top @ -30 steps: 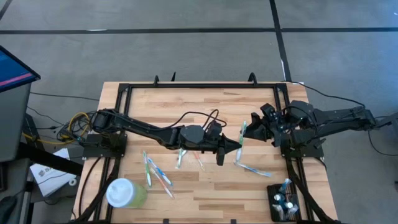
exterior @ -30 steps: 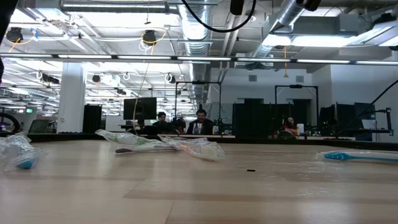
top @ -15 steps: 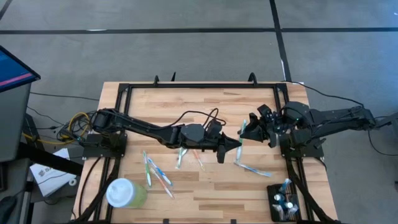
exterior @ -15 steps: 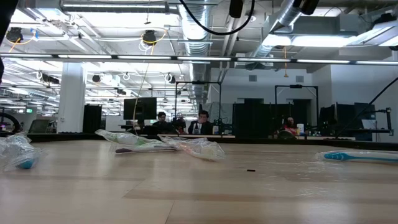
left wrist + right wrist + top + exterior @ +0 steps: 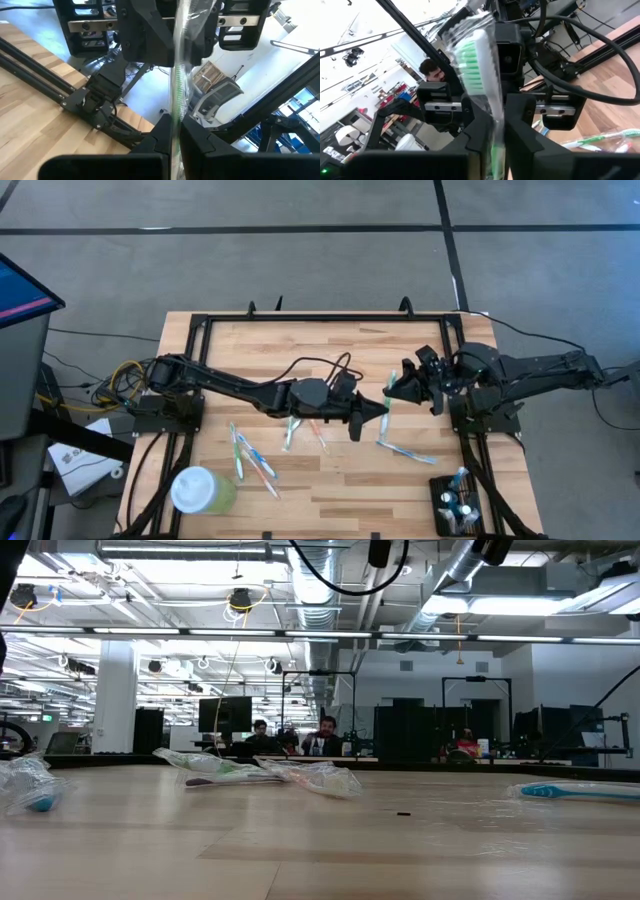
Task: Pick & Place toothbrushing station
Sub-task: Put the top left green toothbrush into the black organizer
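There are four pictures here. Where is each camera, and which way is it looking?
High view: above, looking straight down on the table; both arms show, left tool and right tool meeting on a green wrapped toothbrush.
Low view: at tabletop height, looking across into the room; no tools show.
Left wrist view: on the left arm, facing the right arm; its own fingers clamp the toothbrush.
Right wrist view: on the right arm, facing the left arm; its own fingers grip it.
Both wrist views share the toothbrush.
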Robot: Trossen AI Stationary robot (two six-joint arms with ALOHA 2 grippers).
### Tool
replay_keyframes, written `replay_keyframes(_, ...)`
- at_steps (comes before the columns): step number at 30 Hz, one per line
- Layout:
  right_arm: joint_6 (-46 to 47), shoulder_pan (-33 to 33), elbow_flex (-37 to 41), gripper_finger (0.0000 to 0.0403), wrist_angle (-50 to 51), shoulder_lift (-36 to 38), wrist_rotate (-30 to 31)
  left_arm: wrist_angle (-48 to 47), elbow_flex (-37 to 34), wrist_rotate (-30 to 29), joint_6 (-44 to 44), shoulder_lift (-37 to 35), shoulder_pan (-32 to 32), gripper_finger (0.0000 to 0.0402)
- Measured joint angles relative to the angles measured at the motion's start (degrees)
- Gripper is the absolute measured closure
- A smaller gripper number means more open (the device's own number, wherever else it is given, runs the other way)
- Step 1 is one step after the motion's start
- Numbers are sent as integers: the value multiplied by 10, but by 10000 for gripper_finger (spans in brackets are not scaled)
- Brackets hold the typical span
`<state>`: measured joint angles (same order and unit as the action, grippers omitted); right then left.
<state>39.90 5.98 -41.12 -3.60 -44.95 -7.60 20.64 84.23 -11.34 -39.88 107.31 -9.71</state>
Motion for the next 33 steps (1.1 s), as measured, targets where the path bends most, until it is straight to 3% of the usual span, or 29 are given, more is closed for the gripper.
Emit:
replay_keyframes(4,-11,0,0,391,0,-1,-11,0,0,3,0,0,0,393)
replay_keyframes(11,-15,0,0,387,-1,-1,-14,0,0,13,0,0,0,353)
replay_keyframes(25,-42,4,-1,393,1,32,-22,-26,-2,42,-11,-30,0,192)
replay_keyframes(33,-60,8,-1,397,77,71,-45,-27,-1,43,-5,-40,0,177)
